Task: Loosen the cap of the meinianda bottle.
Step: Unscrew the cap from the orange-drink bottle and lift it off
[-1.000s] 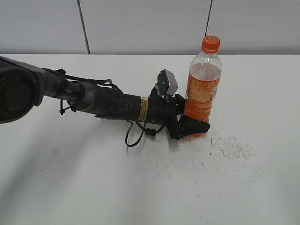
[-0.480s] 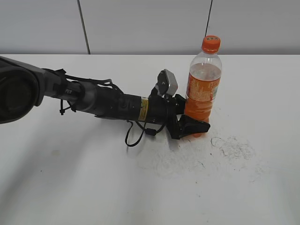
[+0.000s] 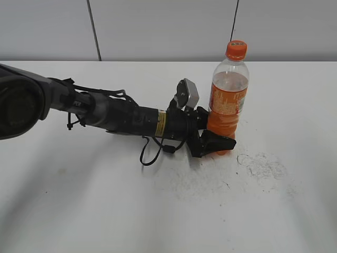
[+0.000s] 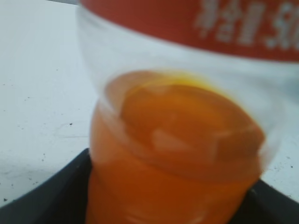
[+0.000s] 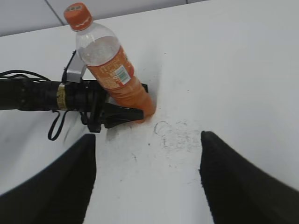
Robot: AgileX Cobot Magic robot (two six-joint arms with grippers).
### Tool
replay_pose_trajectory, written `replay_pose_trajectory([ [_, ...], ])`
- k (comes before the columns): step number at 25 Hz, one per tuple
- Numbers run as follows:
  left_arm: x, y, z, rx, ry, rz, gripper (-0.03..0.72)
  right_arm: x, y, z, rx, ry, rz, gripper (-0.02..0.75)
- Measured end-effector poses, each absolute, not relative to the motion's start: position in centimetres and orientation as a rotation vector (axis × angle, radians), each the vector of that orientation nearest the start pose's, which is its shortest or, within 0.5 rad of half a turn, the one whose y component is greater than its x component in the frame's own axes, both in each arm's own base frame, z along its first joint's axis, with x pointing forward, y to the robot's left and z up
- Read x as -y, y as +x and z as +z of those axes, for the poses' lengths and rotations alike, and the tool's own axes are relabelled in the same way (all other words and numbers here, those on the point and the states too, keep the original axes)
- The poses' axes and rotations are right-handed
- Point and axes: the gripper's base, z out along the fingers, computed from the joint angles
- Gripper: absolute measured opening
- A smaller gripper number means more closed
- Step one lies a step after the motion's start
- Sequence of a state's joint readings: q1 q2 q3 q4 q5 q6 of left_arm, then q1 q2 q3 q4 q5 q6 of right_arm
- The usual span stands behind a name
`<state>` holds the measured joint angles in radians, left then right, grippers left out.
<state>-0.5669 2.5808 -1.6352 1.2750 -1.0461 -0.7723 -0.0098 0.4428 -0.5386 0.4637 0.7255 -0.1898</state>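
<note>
Left pincer [image 3: 215,143] clamps the meinianda bottle [image 3: 227,105] low; right pincer [image 5: 147,175] spread, apparently well clear.

Orange cap [image 3: 236,49] with greenish-yellow mark, clear meinianda bottle [image 3: 227,100] with orange drink and orange label with white print, black left end effector [image 3: 213,138], yellow band on black arm [image 3: 121,116], white table [image 3: 105,205] with dark speckled scuffs lower right, pale grey wall [image 3: 168,26] across the top

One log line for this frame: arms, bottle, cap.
left gripper: shut on bottle base | right gripper: open, off, above table | bottle: upright | cap: on, untouched
</note>
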Motion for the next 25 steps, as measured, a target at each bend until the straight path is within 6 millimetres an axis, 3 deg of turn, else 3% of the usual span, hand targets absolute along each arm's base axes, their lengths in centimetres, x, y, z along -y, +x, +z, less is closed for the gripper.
replay_pose_trajectory([
  [6,32.5,36.8,4.5,-1.408,1.349,-1.172,0.554,-4.3,14.2,33.3,-2.186,-0.16,0.519,0.512],
  [9,32.5,36.6,4.5,-1.392,1.377,-1.186,0.554,-5.0,18.2,34.3,-2.277,-0.223,0.555,0.512],
  [17,32.5,36.0,4.6,-1.39,1.409,-1.26,0.554,-6.4,25.4,38.3,-2.402,-0.353,0.646,0.512],
  [21,32.5,35.9,4.6,-1.395,1.414,-1.282,0.554,-8.0,28.3,38.4,-2.503,-0.413,0.696,0.512],
  [25,32.4,35.8,4.5,-1.389,1.428,-1.286,0.554,-10.8,30.9,38.3,-2.573,-0.46,0.623,0.512],
])
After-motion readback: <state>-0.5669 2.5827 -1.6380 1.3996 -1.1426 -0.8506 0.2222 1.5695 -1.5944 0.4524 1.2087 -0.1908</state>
